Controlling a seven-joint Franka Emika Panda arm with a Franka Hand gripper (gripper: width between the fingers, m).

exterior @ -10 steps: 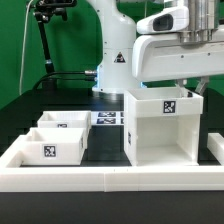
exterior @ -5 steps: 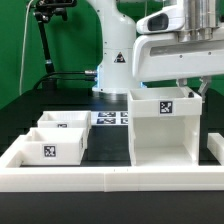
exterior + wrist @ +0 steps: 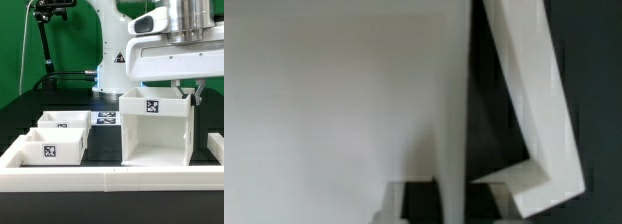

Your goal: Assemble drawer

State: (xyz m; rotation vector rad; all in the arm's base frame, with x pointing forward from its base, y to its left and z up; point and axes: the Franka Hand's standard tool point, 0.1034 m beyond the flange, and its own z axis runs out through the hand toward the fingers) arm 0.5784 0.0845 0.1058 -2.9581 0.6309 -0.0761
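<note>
The large white hollow shell (image 3: 155, 125) stands on the table at the exterior view's right, open side facing the camera, with a tag on its top front. My gripper (image 3: 189, 94) is at the top of the shell's right wall, shut on that wall. In the wrist view the thin white wall (image 3: 452, 110) runs between my dark finger pads (image 3: 422, 203), at my gripper (image 3: 455, 202). Two small shallow trays sit at the exterior view's left, one in front (image 3: 52, 148) and one behind (image 3: 65, 121).
A long low white border wall (image 3: 100, 181) runs along the front and up both sides. The marker board (image 3: 108, 117) lies flat behind, between the trays and the shell. The robot base (image 3: 112, 60) stands at the back.
The shell has shifted toward the exterior view's left, together with my gripper and arm. The two trays have not moved.
</note>
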